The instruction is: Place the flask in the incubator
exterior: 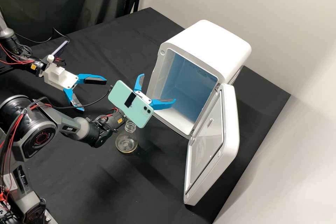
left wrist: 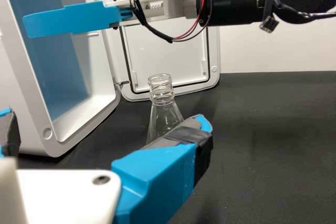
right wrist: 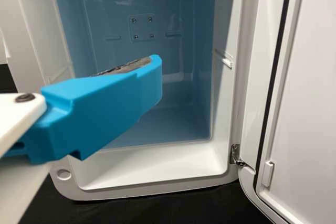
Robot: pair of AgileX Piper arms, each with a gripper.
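flask (exterior: 127, 137) just sitting upright on the desk (exterior: 105, 189) by the open incubator (exterior: 210, 43), left pincer (exterior: 93, 94) and right pincer (exterior: 158, 88) both spread apart, right one at the opening

Left tool (exterior: 92, 95) and right tool (exterior: 158, 88) both wide open, aloft, side by side

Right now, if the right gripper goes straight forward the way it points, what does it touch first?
Probably the blue back wall of the open white plastic incubator: the right gripper points into its cavity, with nothing seen between. Depth is uncertain.
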